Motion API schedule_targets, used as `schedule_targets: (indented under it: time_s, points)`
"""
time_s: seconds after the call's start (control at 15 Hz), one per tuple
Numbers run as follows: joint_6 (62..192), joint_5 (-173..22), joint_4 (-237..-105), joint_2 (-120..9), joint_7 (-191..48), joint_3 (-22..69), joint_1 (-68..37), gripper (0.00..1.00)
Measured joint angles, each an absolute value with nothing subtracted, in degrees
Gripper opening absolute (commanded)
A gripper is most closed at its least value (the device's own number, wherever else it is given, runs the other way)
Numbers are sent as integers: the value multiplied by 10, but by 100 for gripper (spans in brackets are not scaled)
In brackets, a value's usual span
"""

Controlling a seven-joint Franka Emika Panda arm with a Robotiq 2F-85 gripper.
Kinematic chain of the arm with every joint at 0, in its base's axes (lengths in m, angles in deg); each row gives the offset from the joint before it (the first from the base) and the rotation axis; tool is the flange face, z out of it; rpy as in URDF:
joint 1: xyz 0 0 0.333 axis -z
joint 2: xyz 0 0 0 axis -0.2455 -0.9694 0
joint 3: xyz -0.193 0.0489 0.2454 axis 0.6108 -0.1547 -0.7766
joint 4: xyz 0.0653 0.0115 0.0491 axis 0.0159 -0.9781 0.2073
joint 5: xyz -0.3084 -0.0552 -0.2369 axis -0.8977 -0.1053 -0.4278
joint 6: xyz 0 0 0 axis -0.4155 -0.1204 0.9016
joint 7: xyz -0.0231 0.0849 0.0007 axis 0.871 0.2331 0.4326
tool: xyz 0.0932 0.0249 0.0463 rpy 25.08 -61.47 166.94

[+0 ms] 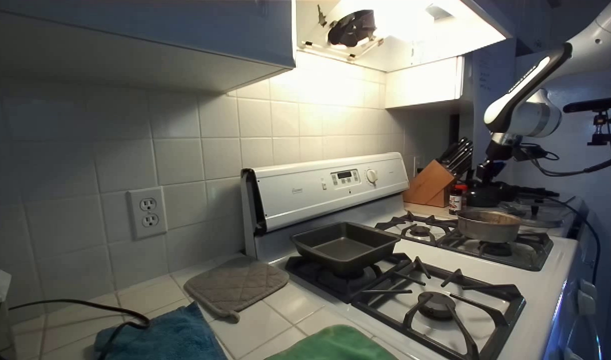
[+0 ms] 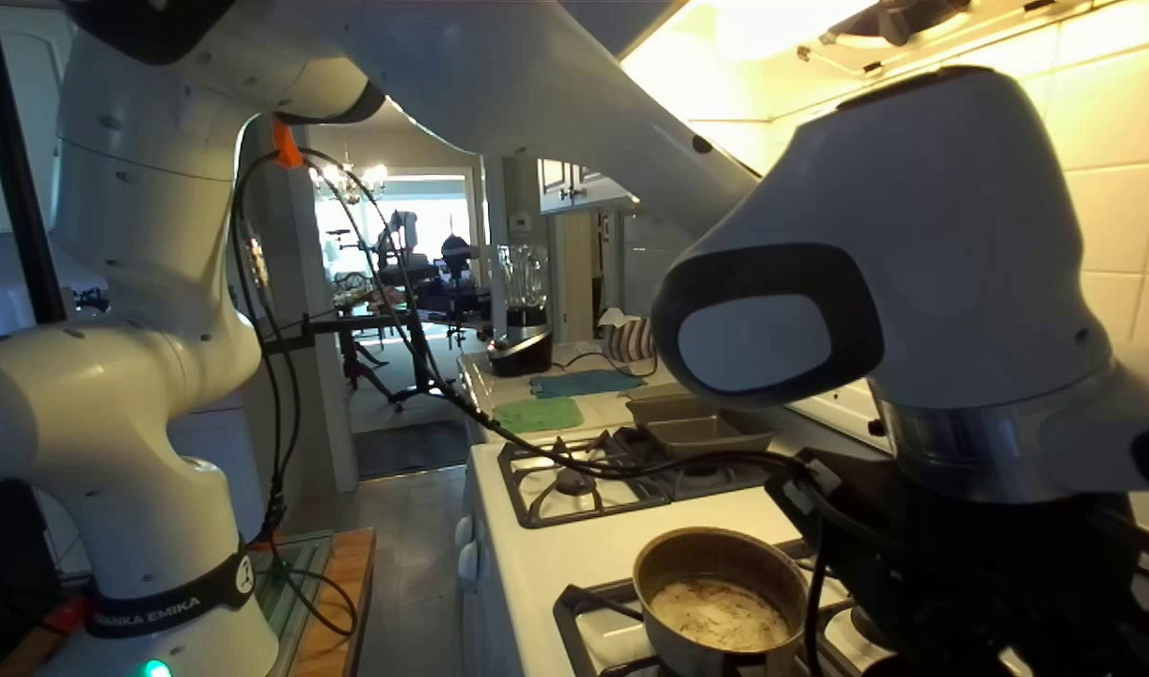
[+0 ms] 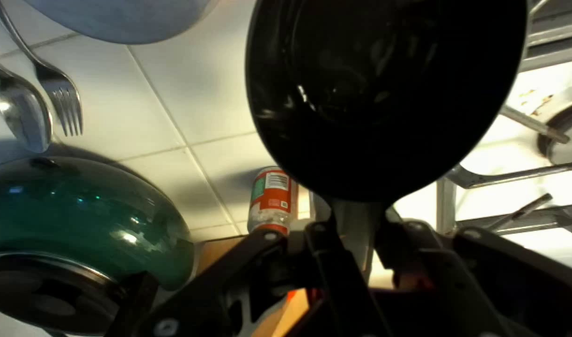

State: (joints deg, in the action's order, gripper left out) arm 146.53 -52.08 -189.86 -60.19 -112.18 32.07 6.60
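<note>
Over the border between the tiled counter (image 3: 206, 98) and the stove (image 1: 295, 205), one gripper (image 3: 356, 229) is pinching one black round-bowled utensil (image 3: 384, 93) by its handle, with two fingers (image 3: 326, 243) pressing from either side. The bowl is extending beyond them. On the left of the wrist view, one fork (image 3: 61, 89) and one spoon (image 3: 25, 112) are lying side by side, and one glossy green piece of cookware (image 3: 89, 206) is sitting nearer. One grey rounded object (image 3: 127, 18), partly in view, is occupying the far left.

In an exterior view, one wooden knife block (image 1: 428, 186) is standing left of the gripper, with one red-capped bottle (image 1: 456, 200) at its right. Four burners (image 1: 437, 304) are showing on the stove; one square baking pan (image 1: 345, 245) is resting on the left and one metal pot (image 1: 488, 231) is standing at the far right. Near left, one grey pot holder (image 1: 238, 282), one blue cloth (image 1: 170, 332) and one green cloth (image 1: 335, 345) are lying.

As to obstruction, in an exterior view the arm (image 2: 537, 75) is blocking much of the right side, and one black cable (image 2: 480, 416) is sagging before the stove. In the wrist view, the utensil is covering part of the counter behind it.
</note>
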Motion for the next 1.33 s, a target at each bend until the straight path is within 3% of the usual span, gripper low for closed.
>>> schedule_targets:
  time_s: [1.2,1.27,1.33]
  points:
    - [1472,-579,-1805,-727,-1064,286,120,6]
    - [1472,-580,-1801,-731,-1055,286,120,10]
    - [1472,-580,-1798,-735,-1047,285,120,33]
